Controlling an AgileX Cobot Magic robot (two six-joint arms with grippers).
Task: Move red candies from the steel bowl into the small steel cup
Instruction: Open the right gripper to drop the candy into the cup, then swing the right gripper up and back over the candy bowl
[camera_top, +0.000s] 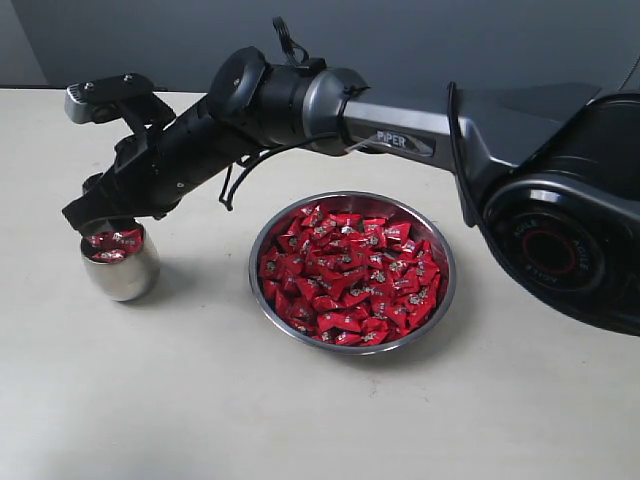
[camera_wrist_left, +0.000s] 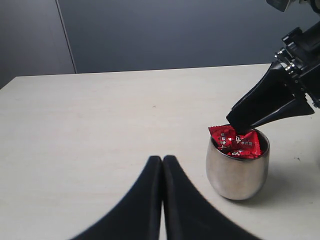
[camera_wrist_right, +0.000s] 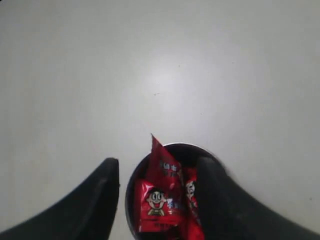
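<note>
Exterior view: the right hand (camera_top: 100, 222) hangs over the small steel cup (camera_top: 122, 270), left of the steel bowl (camera_top: 450, 280) heaped with red candies (camera_top: 350, 275). Left wrist view: the left hand (camera_wrist_left: 162, 161) is pressed together, empty (cup just beside). Right wrist view: fingers spread above the cup's candies.

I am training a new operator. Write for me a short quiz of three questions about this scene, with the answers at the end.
1. True or false: the cup is empty.
2. Choose one. The right end effector is: A) open above the cup, B) shut above the cup, C) shut beside the cup.
3. Fill the gap: most of the candies lie in the ___.

Key: 1 false, red wrappers show at its mouth; 2 A, its fingers stand apart on either side of the opening; 3 bowl.
</note>
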